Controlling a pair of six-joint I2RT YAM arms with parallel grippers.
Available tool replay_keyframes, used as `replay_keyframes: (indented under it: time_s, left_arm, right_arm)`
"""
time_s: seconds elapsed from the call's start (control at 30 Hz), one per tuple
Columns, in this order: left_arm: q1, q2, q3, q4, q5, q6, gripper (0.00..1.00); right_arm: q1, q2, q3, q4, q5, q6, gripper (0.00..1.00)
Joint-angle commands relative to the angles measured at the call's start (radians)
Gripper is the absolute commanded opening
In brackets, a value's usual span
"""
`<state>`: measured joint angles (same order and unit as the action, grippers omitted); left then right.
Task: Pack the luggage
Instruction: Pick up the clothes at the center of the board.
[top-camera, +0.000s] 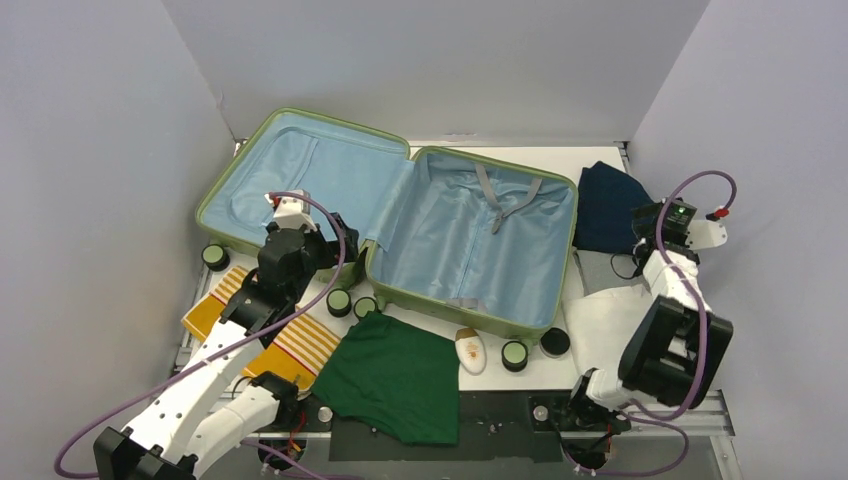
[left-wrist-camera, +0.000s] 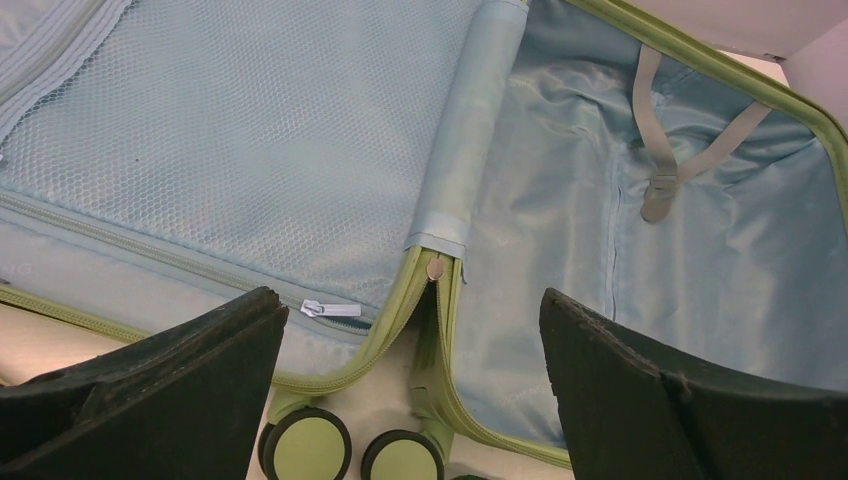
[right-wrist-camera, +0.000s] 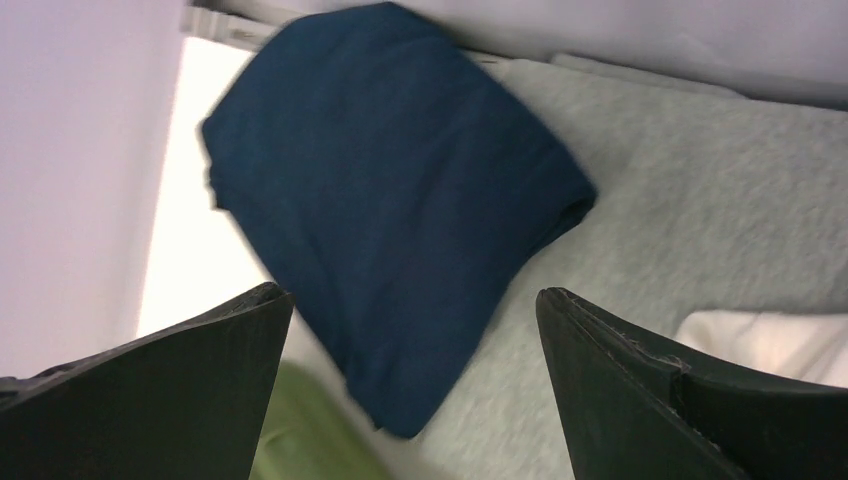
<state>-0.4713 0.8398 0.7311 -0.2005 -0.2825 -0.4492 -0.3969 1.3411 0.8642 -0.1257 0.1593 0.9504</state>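
Note:
The luggage (top-camera: 470, 240) lies open flat on the table, a light-green shell with light-blue lining, and both halves hold nothing. My left gripper (top-camera: 345, 240) is open and empty above the near edge at the hinge. In the left wrist view (left-wrist-camera: 415, 340) it hangs over the hinge, with the mesh pocket (left-wrist-camera: 230, 150) to its left and two wheels (left-wrist-camera: 305, 445) below. My right gripper (top-camera: 642, 232) is open and empty to the right of the luggage. In the right wrist view (right-wrist-camera: 415, 340) it hangs over a folded navy cloth (right-wrist-camera: 400, 200).
A dark green shirt (top-camera: 395, 375), a yellow striped garment (top-camera: 290, 345) and a small white bottle (top-camera: 470, 350) lie in front of the luggage. The navy cloth (top-camera: 610, 205), a grey cloth (top-camera: 600, 270) and a white cloth (top-camera: 605, 325) lie on the right. Walls enclose three sides.

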Motion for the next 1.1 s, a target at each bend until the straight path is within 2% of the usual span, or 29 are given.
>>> replay_keyframes:
  time_s: [0.0, 0.17, 0.53, 0.73, 0.83, 0.9, 1.07]
  left_arm:
    - [-0.013, -0.029, 0.015, 0.007, 0.013, 0.005, 0.97]
    - [-0.018, -0.028, 0.011, 0.015, 0.019, 0.005, 0.97]
    - [-0.018, 0.006, 0.011, 0.018, 0.029, 0.003, 0.97]
    - [-0.018, 0.020, 0.008, 0.019, 0.023, 0.006, 0.97]
    - [-0.018, 0.021, 0.007, 0.019, 0.016, 0.010, 0.97]
    - [-0.018, 0.023, 0.007, 0.018, 0.011, 0.011, 0.97]
    - [-0.018, 0.030, 0.009, 0.014, 0.009, 0.013, 0.96]
  right_arm:
    - [-0.067, 0.120, 0.092, 0.090, -0.055, -0.058, 0.97]
    - [-0.136, 0.192, 0.123, 0.084, -0.057, -0.087, 0.97]
    - [-0.169, 0.265, 0.082, 0.106, -0.071, -0.074, 0.97]
    - [-0.170, 0.328, 0.104, 0.110, -0.118, -0.074, 0.91]
    - [-0.171, 0.352, 0.100, 0.117, -0.142, -0.068, 0.85]
    - [-0.170, 0.354, 0.079, 0.160, -0.151, -0.059, 0.78]
    - [-0.171, 0.339, 0.009, 0.264, -0.199, -0.037, 0.49]
